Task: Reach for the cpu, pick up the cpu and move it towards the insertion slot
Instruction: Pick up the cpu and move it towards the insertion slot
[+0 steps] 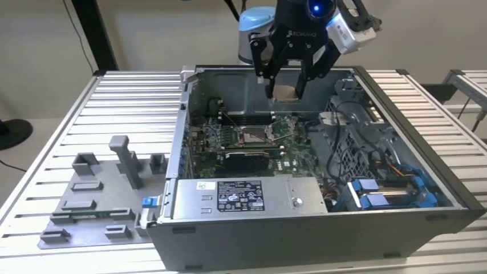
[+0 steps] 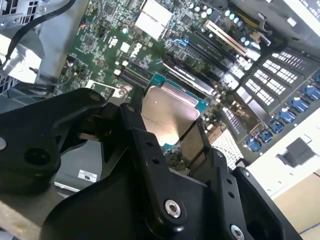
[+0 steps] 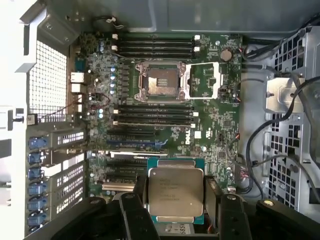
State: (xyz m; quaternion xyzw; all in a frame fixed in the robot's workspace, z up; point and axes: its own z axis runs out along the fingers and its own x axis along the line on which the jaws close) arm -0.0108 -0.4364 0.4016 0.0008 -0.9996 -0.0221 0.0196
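Note:
My gripper hangs over the back part of the open computer case, shut on the cpu. The cpu is a thin square chip with a pale silver face, and a black finger presses on each side of it. In both wrist views the cpu sits level between the fingers, well above the green board. The insertion slot is a square socket with a shiny metal frame and a dark centre. Its cover frame is swung open beside it. The slot lies below the gripper, toward the case's front and the exterior view's left.
Memory strips flank the slot on the board. A grey power supply fills the case's front, with blue drive bays and cables at the exterior view's right. A grey fixture plate with plastic blocks lies on the ribbed table.

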